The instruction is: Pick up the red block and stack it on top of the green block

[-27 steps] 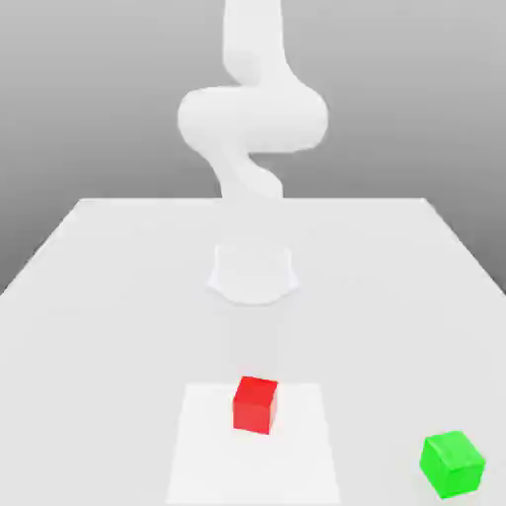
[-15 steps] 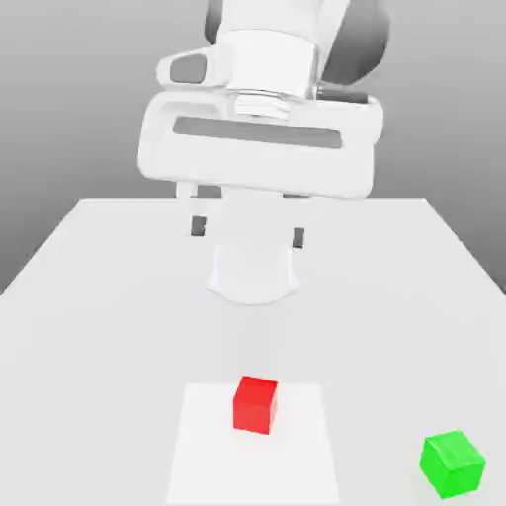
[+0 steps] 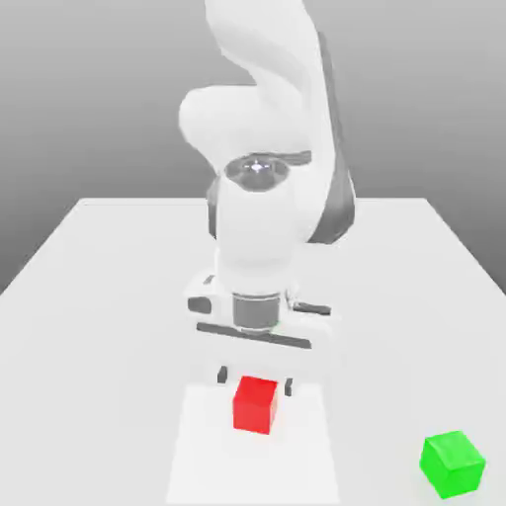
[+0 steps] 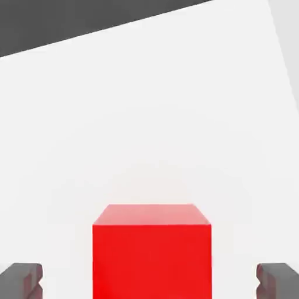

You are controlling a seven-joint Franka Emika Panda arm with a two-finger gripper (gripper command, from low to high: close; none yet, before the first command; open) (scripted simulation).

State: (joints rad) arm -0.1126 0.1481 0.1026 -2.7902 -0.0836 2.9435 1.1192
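We see the red block (image 3: 255, 404) sitting flat on the tabletop (image 3: 99, 296), near the front edge in the exterior view and roughly in the middle from side to side. It rests on a slightly brighter square patch (image 3: 198, 455) of the tabletop surface. In the hand view the red block (image 4: 151, 251) appears close up, with its top face and one side face showing, and it stands between the two dark fingertips (image 4: 22, 279) of the tool, with a clear gap of bare tabletop on each side.

The tool (image 3: 255, 377) hangs just behind and above the red block in the exterior view, pointing down. Its two dark fingertips (image 3: 221, 375) show just beside the block's upper corners, one to each side. We read the fingers as spread wide apart, and they do not touch the block; nothing is held.

The green block (image 3: 453, 463) lies on the tabletop well apart from the red one, toward the exterior view's right and close to the front corner. It is turned a little, so that one corner points toward the camera. It stands alone with nothing on top of it.

The white arm (image 3: 262, 198) rises behind the tool, bending over from the far side of the tabletop, and a plain grey backdrop lies beyond it.
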